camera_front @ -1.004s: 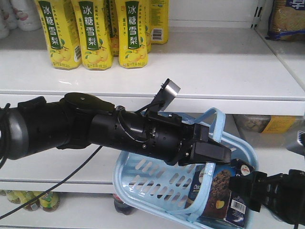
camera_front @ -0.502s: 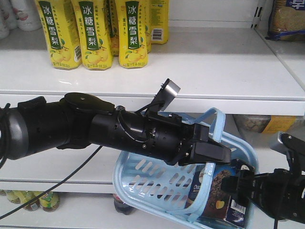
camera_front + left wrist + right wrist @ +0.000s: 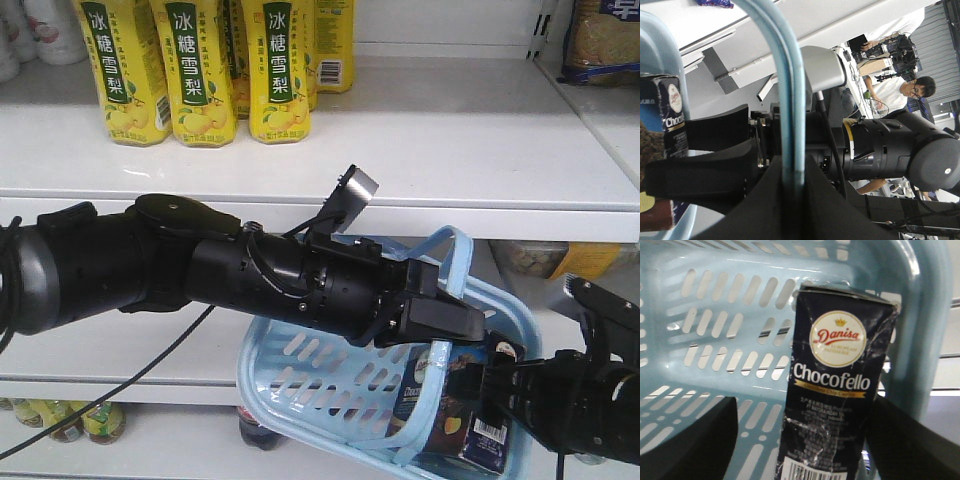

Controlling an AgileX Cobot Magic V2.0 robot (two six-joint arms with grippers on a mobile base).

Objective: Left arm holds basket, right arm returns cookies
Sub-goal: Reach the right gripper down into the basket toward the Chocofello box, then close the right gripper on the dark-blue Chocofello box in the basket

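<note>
The thick black left arm [image 3: 200, 265] reaches across to the right. Its gripper [image 3: 445, 322] is shut on one loop handle [image 3: 790, 100] of the light blue basket [image 3: 320, 385], which hangs tilted in front of the shelves. The dark navy cookies box [image 3: 468, 405] stands upright in the basket's right end, with its "Chocofello" face [image 3: 832, 385] filling the right wrist view. My right gripper [image 3: 492, 395] comes in from the lower right and is open. Its fingers [image 3: 690, 440] straddle the box: the left one stands apart from it, the right one lies close against its edge.
Yellow drink cartons [image 3: 200, 70] stand on the white upper shelf [image 3: 450, 150]. A packet [image 3: 600, 40] lies at top right and a yellow pack [image 3: 585, 260] behind the basket. Bottles [image 3: 60, 420] sit on the lowest shelf. A person [image 3: 895, 92] stands behind the robot.
My right gripper has moved left and a little down, from beside the basket's right end to around the cookies box. The left arm and basket have stayed put.
</note>
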